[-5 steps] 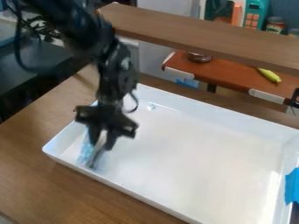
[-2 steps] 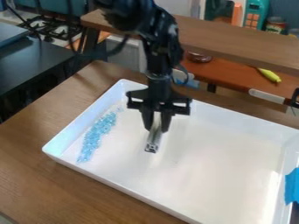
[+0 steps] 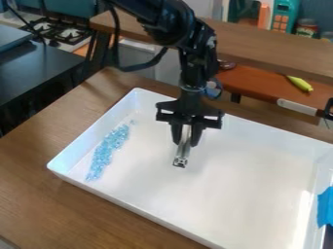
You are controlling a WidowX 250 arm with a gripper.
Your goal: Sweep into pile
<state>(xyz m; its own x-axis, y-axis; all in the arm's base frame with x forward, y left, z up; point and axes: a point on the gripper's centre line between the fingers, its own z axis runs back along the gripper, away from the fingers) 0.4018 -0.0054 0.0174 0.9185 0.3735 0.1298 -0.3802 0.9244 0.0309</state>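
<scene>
Blue pieces (image 3: 107, 151): many small, clear light-blue bits, lying in a long, narrow, slanting band inside the tray (image 3: 247, 199), near its left wall as seen in the view; the band is dense through its middle, with a few looser bits at its upper end.
Tray: white, shallow, four-sided, with raised walls, set at an angle on the table.
Metal bar (image 3: 181, 158): silvery and narrow, pointing down over the tray floor, to the right of the blue pieces and well apart from them; whether its lower end touches the floor, I cannot tell.
Gripper (image 3: 186, 140): black, hanging over the upper middle of the tray, its two fingers closed on the metal bar, one on each side.
Arm (image 3: 197, 61): black, coming in from the top edge, with a dark cable looped beside it.
Blue tape (image 3: 326, 206): on the tray's right side, at the edge of the view.
Table (image 3: 39, 160): brown wood, under the tray.
Shelf (image 3: 273, 46): a long wooden board behind the tray.
Counter (image 3: 257, 80): reddish brown, beyond the table, a yellow-green toy (image 3: 300, 83) on it.
Stove (image 3: 58, 31): upper left, with black grates.
</scene>
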